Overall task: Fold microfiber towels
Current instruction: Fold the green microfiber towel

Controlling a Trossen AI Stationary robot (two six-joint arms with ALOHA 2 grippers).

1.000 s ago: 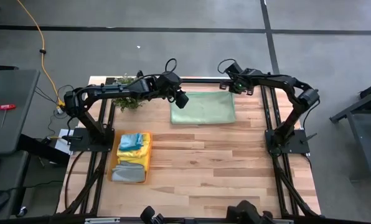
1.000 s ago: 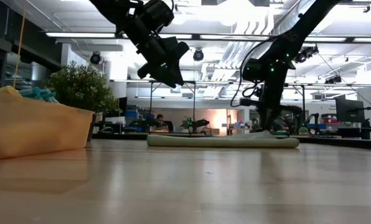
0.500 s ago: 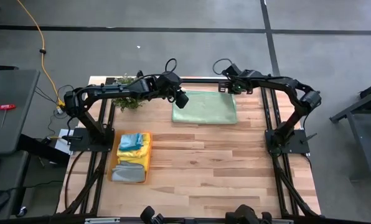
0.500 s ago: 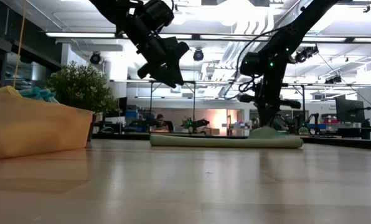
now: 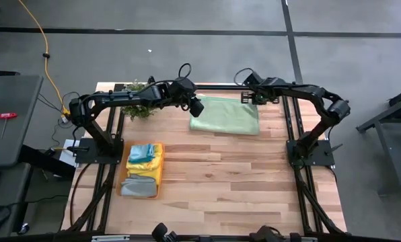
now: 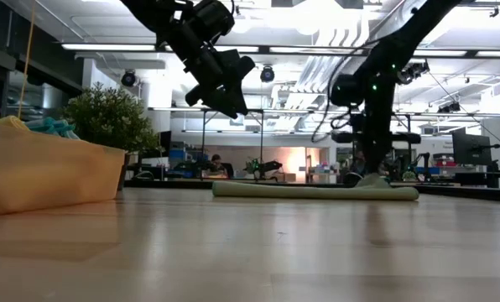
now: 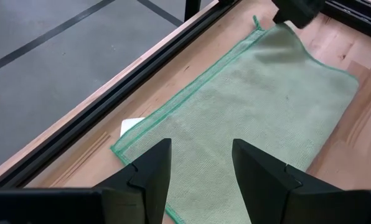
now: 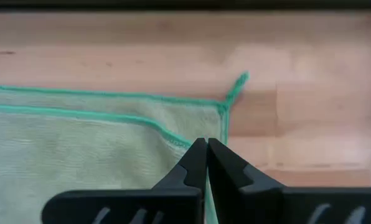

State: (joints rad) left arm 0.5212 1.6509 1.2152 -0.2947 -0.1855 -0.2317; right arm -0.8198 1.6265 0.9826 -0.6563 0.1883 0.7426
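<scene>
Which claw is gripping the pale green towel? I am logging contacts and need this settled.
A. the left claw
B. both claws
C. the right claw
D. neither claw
C: the right claw is pinched shut on the edge of the pale green towel near its far right corner, while the left claw hangs open above the towel's left end without touching it.

Count at inspection: one pale green towel (image 5: 225, 115) lying folded on the table (image 5: 241, 175). Three towels in one orange tray (image 5: 159, 168): one blue-teal (image 5: 141, 151), one yellow (image 5: 147, 166), one grey (image 5: 138, 187). One plant (image 5: 137, 107). Two arms.
</scene>
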